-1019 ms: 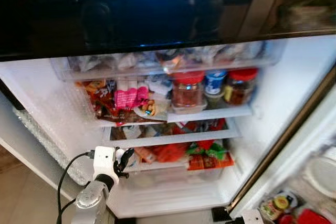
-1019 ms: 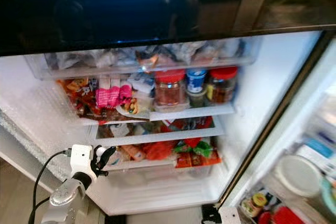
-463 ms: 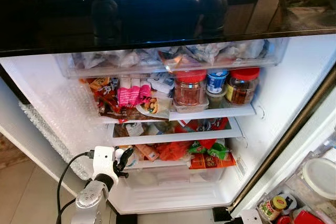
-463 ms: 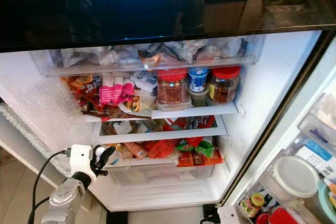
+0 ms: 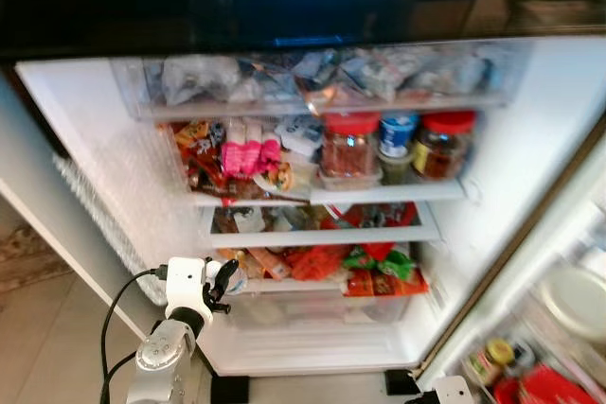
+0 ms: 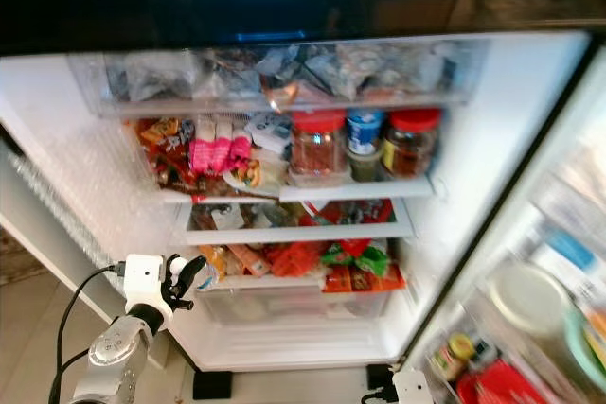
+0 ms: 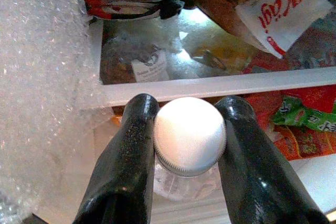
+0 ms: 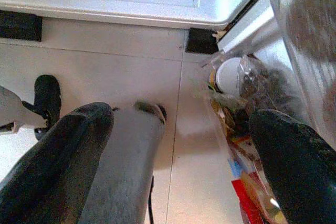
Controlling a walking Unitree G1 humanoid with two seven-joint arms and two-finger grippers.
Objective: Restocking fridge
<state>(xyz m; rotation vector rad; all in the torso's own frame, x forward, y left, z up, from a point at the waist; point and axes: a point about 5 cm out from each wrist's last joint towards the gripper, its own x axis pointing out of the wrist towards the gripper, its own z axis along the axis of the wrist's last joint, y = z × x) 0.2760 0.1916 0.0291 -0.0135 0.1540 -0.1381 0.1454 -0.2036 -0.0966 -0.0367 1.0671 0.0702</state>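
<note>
Fridge (image 5: pixel 530 167) interior, standing open across the middle of both head views, blurring slightly. Holding up the left gripper (image 5: pixel 225 276) at the lower left of the frame, just in front of the lowest shelf's left end, beside the bubble wrap (image 5: pixel 123 186) lining the left wall. Clamping the two black fingers (image 7: pixel 126 150) on the neck of a clear bottle (image 7: pixel 190 135) with a white cap, one finger on each side, touching it. Pointing the bottle's base toward the shelves, with a white packet with red lettering (image 7: pixel 278 11) lying on the shelf beyond, at the upper right of the left wrist view. Trailing a black cable (image 5: pixel 118 300) from the wrist down the lower left.

Showing, from the top of the frame downward: a clear drawer (image 5: pixel 312 82) packed with bags; then pink packets (image 5: pixel 248 153), two red-lidded jars (image 5: pixel 349 144) (image 5: pixel 443 144) and a blue-topped tub (image 5: pixel 397 134) between them; then red and green packets (image 5: pixel 379 267) on the lowest shelf.

Hanging the right gripper (image 8: pixel 181 114) low over the tiled floor (image 8: pixel 105 61), near the fridge's base and the door shelf (image 5: pixel 540 366) at the lower right. Spreading its fingers (image 8: pixel 58 156) wide apart, gripping nothing.
</note>
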